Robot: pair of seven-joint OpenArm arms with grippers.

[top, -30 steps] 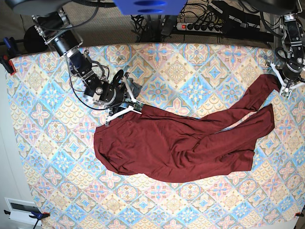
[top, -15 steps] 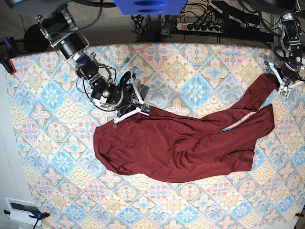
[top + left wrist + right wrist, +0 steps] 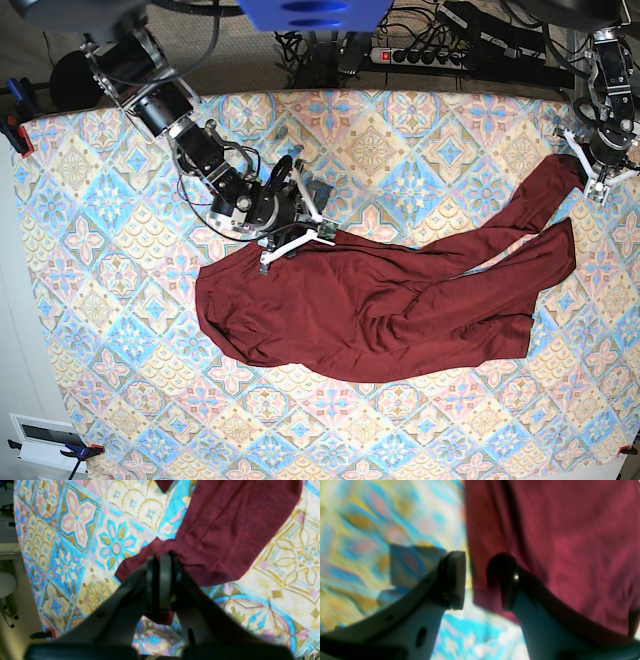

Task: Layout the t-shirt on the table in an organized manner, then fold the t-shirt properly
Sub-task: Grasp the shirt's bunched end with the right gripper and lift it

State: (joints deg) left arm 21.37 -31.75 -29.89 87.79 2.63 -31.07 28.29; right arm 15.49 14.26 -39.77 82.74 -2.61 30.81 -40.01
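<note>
Maroon knit everywhere on this one. The t-shirt [image 3: 380, 305] is lying crumpled across the middle and right of the bench [image 3: 100, 330], which has that pastel blue, pink and cream tile-pattern cloth on it. The body of the shirt is bunched up with plenty of wrinkles, and one long sleeve stretches up toward the far right corner of the bench.

Left gripper [image 3: 162, 562] is over at that corner, jaws pressed together and clamped on the end of the sleeve. In the left wrist view you can see the fabric pinched right between the dark fingers [image 3: 165, 580], with the sleeve fanning out from there over the tiles.

Right gripper [image 3: 476, 580] is at the shirt's upper left edge in the base view, jaws apart. From the right wrist view, one finger sits over the patterned cloth and the other over the maroon fabric, with the shirt's edge running between them. That view is pretty blurry, so I can't tell if the fingertips are actually touching the fabric or the bench.
</note>
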